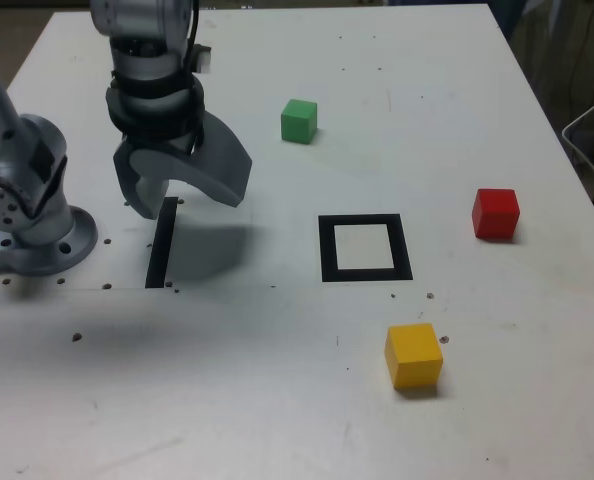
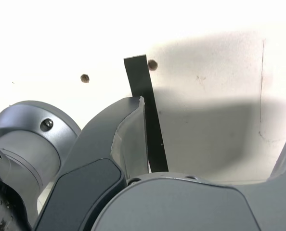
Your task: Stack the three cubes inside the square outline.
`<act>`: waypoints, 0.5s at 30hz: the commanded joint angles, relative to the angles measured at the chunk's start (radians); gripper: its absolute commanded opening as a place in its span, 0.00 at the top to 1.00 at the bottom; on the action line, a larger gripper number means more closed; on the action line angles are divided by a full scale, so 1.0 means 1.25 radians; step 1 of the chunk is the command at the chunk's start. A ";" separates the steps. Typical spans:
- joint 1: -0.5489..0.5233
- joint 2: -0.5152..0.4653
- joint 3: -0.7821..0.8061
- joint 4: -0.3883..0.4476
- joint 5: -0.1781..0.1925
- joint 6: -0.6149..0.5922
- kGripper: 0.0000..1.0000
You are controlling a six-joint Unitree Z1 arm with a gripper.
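I see the small green cube [image 1: 299, 121], the red cube [image 1: 496, 214] and the larger-looking yellow cube [image 1: 414, 356] lying apart around the thick black square outline [image 1: 328, 250], all outside it. My grey curved-jaw gripper [image 1: 196, 195] hangs released near the straight black tape strip [image 1: 162, 243].

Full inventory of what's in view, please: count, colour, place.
green cube: 1, green, beyond the square outline, toward the exterior view's top
red cube: 1, red, right of the outline in the exterior view
yellow cube: 1, yellow-orange, nearer the camera than the outline
square outline: 1, black, mid-table
tape strip: 1, black, below the gripper
table: 1, white, under everything
cable: 1, white, exterior view's right edge
arm: 1, grey and black, exterior view's left
gripper: 1, grey, open, above the strip
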 commanded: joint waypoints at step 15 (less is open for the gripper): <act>-0.002 0.003 -0.059 0.006 -0.076 -0.029 0.02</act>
